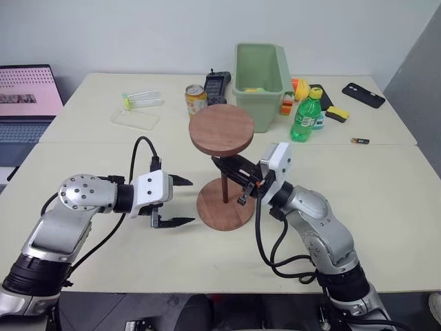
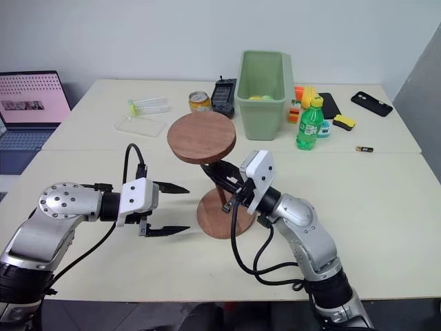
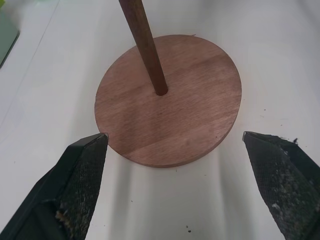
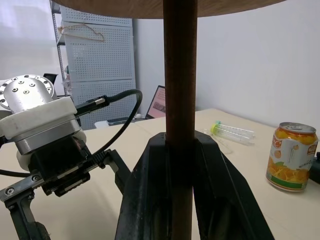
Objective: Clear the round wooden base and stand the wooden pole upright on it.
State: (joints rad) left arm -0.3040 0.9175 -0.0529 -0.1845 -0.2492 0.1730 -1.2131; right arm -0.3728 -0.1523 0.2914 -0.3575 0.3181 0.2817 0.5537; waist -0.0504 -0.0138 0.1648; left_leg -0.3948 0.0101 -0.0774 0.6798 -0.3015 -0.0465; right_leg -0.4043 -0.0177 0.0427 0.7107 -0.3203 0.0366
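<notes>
Pole [image 1: 225, 185] and base [image 1: 224, 205] are already together in front of you: the rod stands upright with its lower end in the hole at the centre of the base, and its own disc [image 1: 222, 129] rides on top. Nothing else lies on the base, so the clearing looks done.

Your right claw [image 1: 229, 170] is clenched on the rod about midway up, most likely to keep it steady while it seats. Your left claw [image 1: 180, 201] is released, its two fingers [image 3: 80, 175] spread wide and slanting down above the table [image 1: 386, 207], just beside the left edge of the base without touching it. That reads as a ready position to pin the base if it slides.

You cannot tell how deep the rod sits in the hole, nor whether it would stand alone. From the head views the top disc hides the upper rod, and the right claw covers part of the middle. The green bin [image 1: 260, 65] hides most of its contents.
</notes>
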